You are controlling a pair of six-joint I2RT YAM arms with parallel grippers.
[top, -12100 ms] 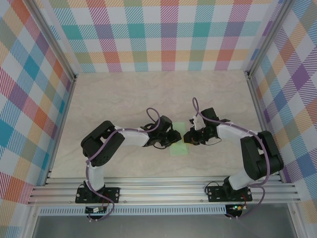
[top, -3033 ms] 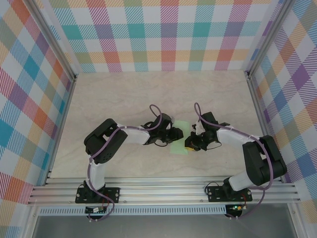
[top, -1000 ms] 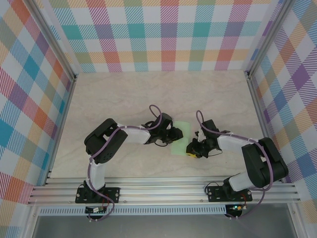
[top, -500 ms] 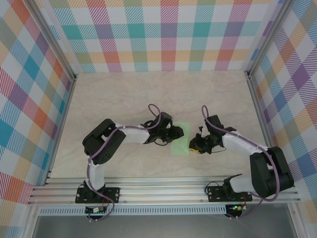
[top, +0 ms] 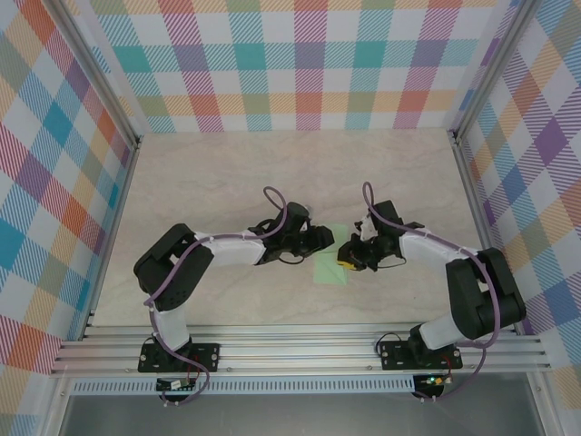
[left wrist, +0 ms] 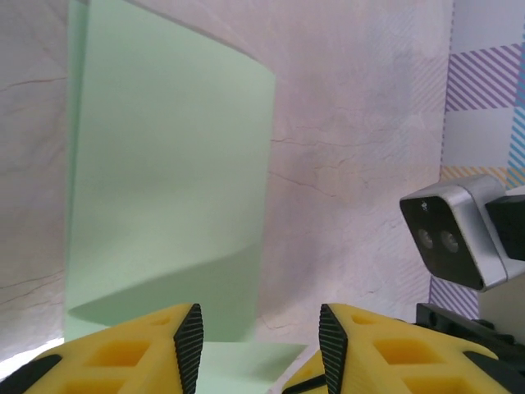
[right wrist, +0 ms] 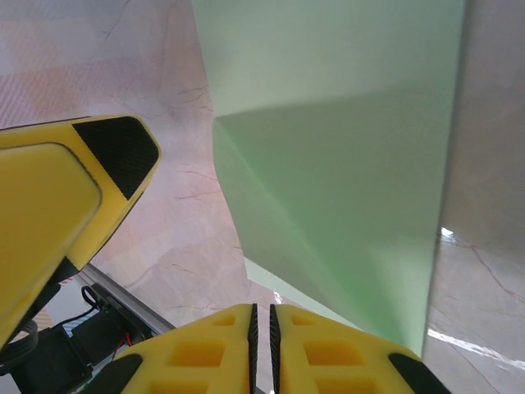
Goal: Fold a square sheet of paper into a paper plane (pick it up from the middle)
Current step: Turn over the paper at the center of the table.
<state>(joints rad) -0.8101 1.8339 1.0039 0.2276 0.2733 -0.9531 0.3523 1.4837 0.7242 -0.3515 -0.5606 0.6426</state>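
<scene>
The left tool (left wrist: 261, 324) is now spread apart above the square sheet of paper (top: 329, 265) on the worktop (top: 227, 182), and the right tool (right wrist: 261, 316), squeezed together, is brought back beside it, so another fold seems due.

Pale marble-look tabletop (top: 227, 173), pastel plaid walls (top: 300, 64) on three sides, aluminium rail (top: 300, 350) along near edge

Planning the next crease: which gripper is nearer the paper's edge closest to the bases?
Right. The right gripper, jaws shut, is at the right side of the paper, about midway down; the left gripper, jaws open, is at its left side, nearer the far corner.
</scene>
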